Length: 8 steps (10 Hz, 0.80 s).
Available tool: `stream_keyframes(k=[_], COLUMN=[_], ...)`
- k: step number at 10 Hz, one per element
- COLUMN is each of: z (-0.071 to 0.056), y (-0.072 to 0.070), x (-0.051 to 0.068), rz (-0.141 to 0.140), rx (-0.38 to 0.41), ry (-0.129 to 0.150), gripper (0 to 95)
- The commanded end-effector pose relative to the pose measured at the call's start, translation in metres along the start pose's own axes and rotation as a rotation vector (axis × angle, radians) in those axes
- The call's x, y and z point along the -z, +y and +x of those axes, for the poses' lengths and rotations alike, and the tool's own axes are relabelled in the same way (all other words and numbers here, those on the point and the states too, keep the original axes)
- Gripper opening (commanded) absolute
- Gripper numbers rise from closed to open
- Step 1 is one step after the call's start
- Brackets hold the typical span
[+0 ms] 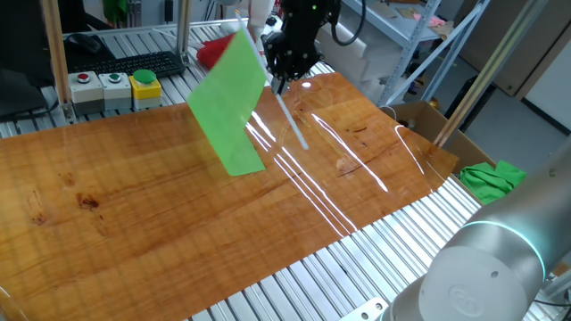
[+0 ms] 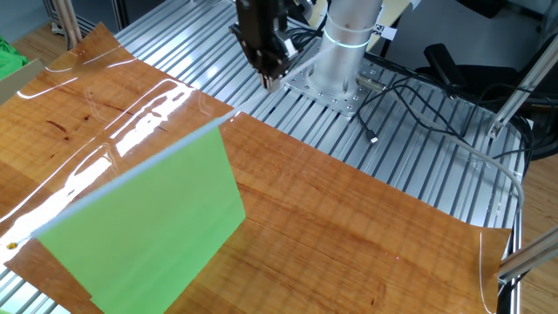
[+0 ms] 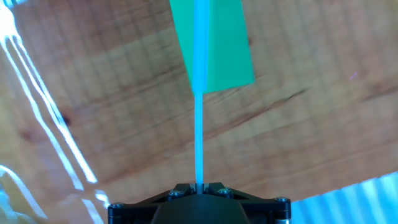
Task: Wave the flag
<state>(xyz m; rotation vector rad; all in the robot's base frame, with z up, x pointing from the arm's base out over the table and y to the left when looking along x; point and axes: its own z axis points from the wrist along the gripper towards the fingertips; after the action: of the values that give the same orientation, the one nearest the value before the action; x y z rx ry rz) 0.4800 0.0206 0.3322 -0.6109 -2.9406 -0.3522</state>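
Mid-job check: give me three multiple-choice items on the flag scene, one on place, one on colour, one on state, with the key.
1. Where is the flag?
A. lying flat on the table
B. held up over the wooden table
C. inside the cardboard box

2. What colour is the flag's sheet?
A. red
B. yellow
C. bright green

3. How is the gripper?
A. shut on the flag's rod
B. open above the rod
C. out of view

Key: 1 B, the rod is held above the wood in both fixed views; 2 C, green in every view; 3 A, the hand view shows the rod running out from between the fingers.
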Motion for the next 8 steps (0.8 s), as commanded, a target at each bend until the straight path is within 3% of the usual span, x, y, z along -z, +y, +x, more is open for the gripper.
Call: stream_keyframes(k=[1, 2, 3, 5, 8], z=[-0.007, -0.013, -0.018, -0.018, -0.018], y=[-0.007, -0.015, -0.019, -0.019, -0.019], x=[0.003, 0.006, 0.006, 0.006, 0.006], rz=[0.314, 0.347, 0.354, 0.356, 0.354], rx=[0.206, 0.245, 0.254, 0.269, 0.254], ry=[-0.055, -0.058, -0.06, -0.052, -0.069], gripper=[0.0, 0.0, 0.0, 0.0, 0.0])
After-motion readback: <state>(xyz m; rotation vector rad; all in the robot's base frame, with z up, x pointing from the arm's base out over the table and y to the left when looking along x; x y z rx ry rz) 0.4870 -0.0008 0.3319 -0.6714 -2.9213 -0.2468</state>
